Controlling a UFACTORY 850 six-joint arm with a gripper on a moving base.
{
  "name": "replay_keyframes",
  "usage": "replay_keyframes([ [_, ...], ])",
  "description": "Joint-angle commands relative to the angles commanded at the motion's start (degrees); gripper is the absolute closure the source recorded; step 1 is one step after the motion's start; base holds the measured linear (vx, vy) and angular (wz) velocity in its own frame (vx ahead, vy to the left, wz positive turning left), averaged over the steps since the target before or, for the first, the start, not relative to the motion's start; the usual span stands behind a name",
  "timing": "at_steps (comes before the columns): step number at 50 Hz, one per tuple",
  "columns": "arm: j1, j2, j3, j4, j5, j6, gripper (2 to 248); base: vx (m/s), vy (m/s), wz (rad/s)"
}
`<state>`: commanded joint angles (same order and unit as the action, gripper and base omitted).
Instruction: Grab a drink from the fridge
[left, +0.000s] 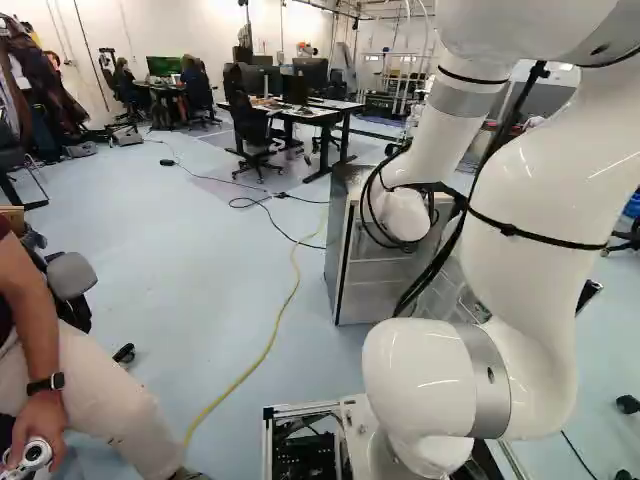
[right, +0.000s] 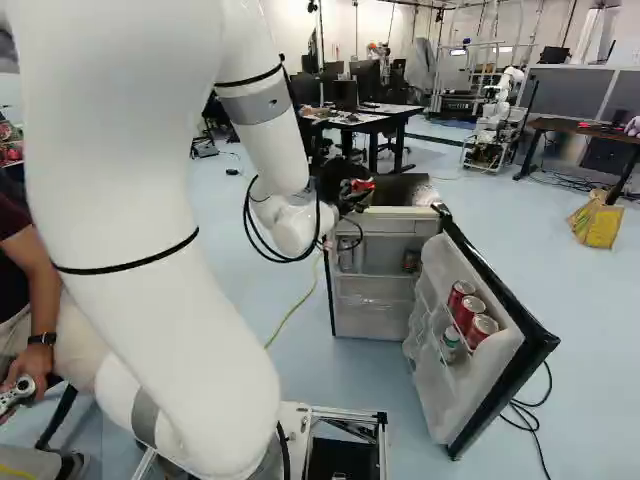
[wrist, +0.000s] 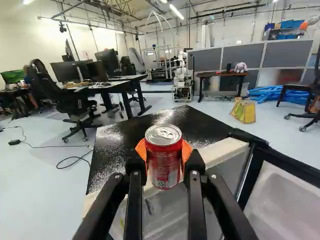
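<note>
Gripper (right: 360, 186) grasping a red can (wrist: 164, 162), orange pads (wrist: 141, 149) on both sides; can's upright, nr fridge's (right: 372, 318) top front edge. Fridge door (right: 492, 368) open, w/ 3 red cans (right: 468, 311) & a bottle (right: 450, 341) in its racks. Cable (left: 276, 333), yellow, on floor beside fridge, opp. door side. Desk (wrist: 117, 87) & chair (wrist: 77, 107) beyond fridge, same side as cable. Bag (wrist: 243, 111) on floor beyond fridge, door side. Another robot (wrist: 182, 80) well beyond fridge.

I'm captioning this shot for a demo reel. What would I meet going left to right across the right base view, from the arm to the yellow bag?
The arm → red can in the gripper → three red cans on the open fridge door → black cable on the floor → yellow bag.
</note>
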<state>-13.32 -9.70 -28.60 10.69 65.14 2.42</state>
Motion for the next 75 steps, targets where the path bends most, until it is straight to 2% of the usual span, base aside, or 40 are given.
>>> replay_keyframes([
  [30, -1.10, -7.55, -8.87, -2.80, -3.27, 0.00, 164, 0.000, 0.000, 0.000],
  [56, -1.73, -13.76, -16.51, -3.20, -6.53, 0.00, 164, 0.000, 0.000, 0.000],
  [75, -1.74, -14.61, -17.59, -3.20, -7.27, 0.00, 164, 0.000, 0.000, 0.000],
])
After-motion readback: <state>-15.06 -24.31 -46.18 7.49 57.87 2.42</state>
